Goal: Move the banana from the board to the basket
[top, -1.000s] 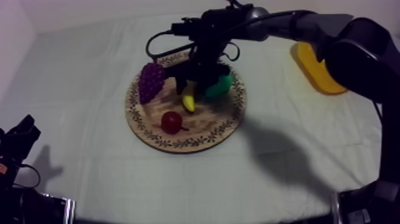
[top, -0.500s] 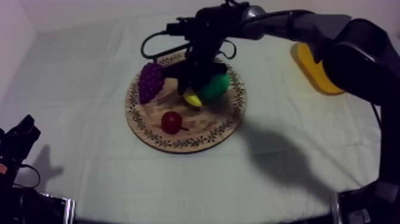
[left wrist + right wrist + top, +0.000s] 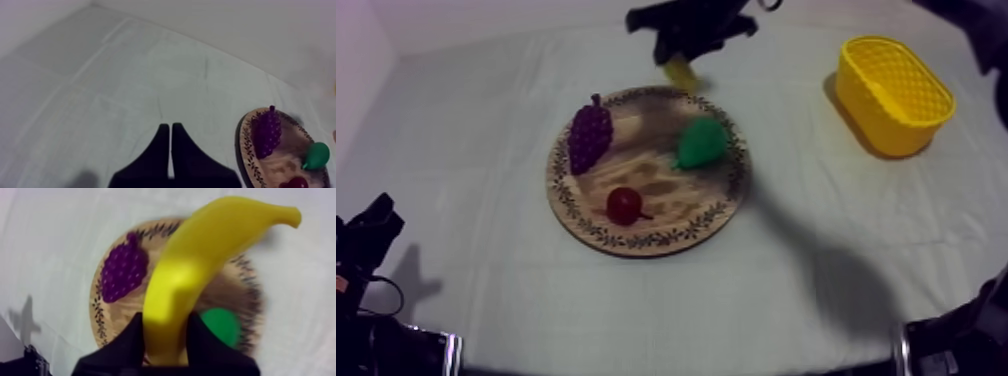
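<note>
Top view: right fingers (image 3: 125,350) have lifted the banana (image 3: 681,72) off the board (image 3: 636,240).

In the right wrist view the banana (image 3: 200,263) covers the middle of the wooden board (image 3: 100,319) and part of the pear (image 3: 221,326). Its lower end is hidden between the fingers of the right hand (image 3: 167,323). From above, that hand is a dark blur by the tabletop's far edge, its arm cut off by the picture's edge, and the banana under it a smeared yellow patch. In the left wrist view the board's side toward the tabletop's near edge is cut off, and the small red fruit (image 3: 298,183) shows as a sliver.
</note>
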`<state>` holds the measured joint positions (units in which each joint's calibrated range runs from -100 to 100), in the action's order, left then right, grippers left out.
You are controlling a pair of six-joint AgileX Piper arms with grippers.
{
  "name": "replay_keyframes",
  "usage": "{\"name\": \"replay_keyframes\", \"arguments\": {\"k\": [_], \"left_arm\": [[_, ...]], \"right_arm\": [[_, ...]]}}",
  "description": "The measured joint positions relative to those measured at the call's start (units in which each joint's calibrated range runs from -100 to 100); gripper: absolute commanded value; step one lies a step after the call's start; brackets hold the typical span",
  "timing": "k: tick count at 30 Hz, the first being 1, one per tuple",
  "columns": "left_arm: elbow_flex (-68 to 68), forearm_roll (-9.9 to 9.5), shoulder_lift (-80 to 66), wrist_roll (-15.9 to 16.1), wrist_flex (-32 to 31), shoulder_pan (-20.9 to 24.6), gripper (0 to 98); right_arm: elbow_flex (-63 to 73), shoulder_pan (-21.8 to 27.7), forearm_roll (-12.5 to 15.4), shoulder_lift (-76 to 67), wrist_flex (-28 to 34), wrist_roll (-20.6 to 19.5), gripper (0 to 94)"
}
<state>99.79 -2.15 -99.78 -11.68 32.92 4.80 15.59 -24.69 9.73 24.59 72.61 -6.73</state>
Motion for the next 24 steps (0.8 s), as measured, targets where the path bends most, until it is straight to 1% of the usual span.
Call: {"name": "replay_keyframes", "arguments": {"k": [6, 12, 16, 24], "left_arm": [[0.0, 0.0, 0.0, 0.0, 0.0, 0.0, 0.1], [0.0, 0.0, 0.0, 0.0, 0.0, 0.0, 0.1], [0.0, 0.0, 0.0, 0.0, 0.0, 0.0, 0.1], [0.0, 0.0, 0.0, 0.0, 0.0, 0.0, 0.1]], "right_arm": [[-7.19, 5.77, -1.2, -9.89, -1.15, 2.5, 9.5], [-14.43, 13.47, -1.11, -17.37, -1.51, 6.36, 9.5], [-18.14, 18.94, -1.18, -20.02, -1.69, 8.88, 9.5], [-26.2, 28.65, -1.56, -21.12, -5.02, 13.87, 9.8]]}}
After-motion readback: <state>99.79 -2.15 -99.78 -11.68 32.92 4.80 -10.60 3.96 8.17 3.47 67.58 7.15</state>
